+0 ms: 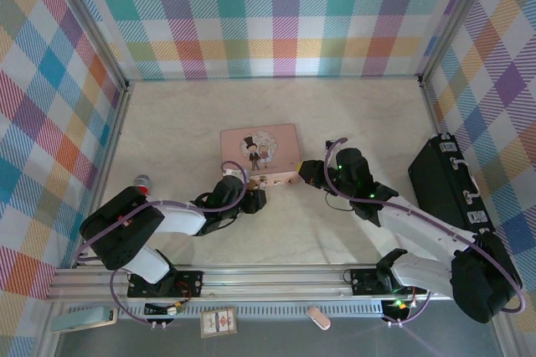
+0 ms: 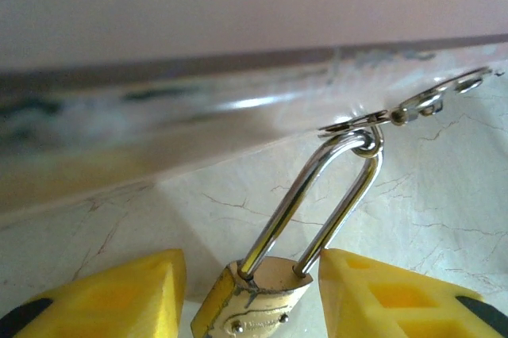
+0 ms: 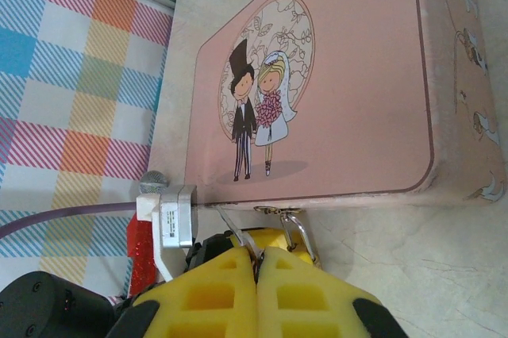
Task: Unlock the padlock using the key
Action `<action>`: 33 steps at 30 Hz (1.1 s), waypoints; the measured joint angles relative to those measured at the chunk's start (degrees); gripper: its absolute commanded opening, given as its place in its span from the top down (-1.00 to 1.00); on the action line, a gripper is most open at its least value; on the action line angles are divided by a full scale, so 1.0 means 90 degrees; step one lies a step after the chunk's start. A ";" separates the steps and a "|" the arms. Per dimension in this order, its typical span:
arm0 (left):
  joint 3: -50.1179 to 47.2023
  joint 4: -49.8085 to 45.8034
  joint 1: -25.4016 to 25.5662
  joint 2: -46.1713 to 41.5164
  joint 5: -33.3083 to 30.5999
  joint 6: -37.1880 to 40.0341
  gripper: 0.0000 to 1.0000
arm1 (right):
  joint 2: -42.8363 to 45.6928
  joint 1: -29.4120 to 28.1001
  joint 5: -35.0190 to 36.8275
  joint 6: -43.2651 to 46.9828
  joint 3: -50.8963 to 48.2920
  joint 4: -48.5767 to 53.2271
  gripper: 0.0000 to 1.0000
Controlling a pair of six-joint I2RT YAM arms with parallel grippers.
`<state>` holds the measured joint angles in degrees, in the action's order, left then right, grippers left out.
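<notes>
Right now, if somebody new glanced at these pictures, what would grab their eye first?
Probably the pink box with its cartoon bride and groom, in the middle of the table. Next, the tiny brass padlock, hooked by its silver shackle to the box's latch, between the yellow fingers of the left claw. The loud plaid walls frame it all.

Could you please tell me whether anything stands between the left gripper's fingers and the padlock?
Nothing visible does. The padlock, its shackle hooked through the pink box's hasp, sits right between the left gripper's open yellow fingers, with only bare table showing beside it.
</notes>
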<state>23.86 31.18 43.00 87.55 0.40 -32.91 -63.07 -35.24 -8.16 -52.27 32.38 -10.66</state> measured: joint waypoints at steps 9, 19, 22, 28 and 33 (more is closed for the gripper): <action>0.0534 -0.0131 -0.0056 0.0287 0.0233 0.0430 0.03 | 0.0000 0.0000 -0.0002 -0.0083 0.0000 -0.0002 1.00; 0.0707 -0.0255 -0.0080 0.0542 0.0488 0.0593 0.45 | 0.0000 0.0000 -0.0002 -0.0124 -0.0002 -0.0002 1.00; 0.0712 -0.0136 -0.0085 0.0607 0.0542 0.0539 0.56 | 0.0000 0.0000 -0.0005 -0.0138 -0.0002 -0.0002 1.00; 0.0712 0.0163 -0.0085 0.0731 0.0656 0.0328 0.76 | 0.0000 0.0000 -0.0002 -0.0146 -0.0005 -0.0002 1.00; 0.0712 0.0221 -0.0083 0.0748 0.0670 0.0272 0.85 | 0.0000 0.0000 -0.0002 -0.0216 -0.0019 0.0010 1.00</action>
<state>30.26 33.17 42.26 94.28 6.44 -30.46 -63.07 -35.24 -8.19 -54.22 32.21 -10.57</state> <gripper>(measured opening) 0.120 0.063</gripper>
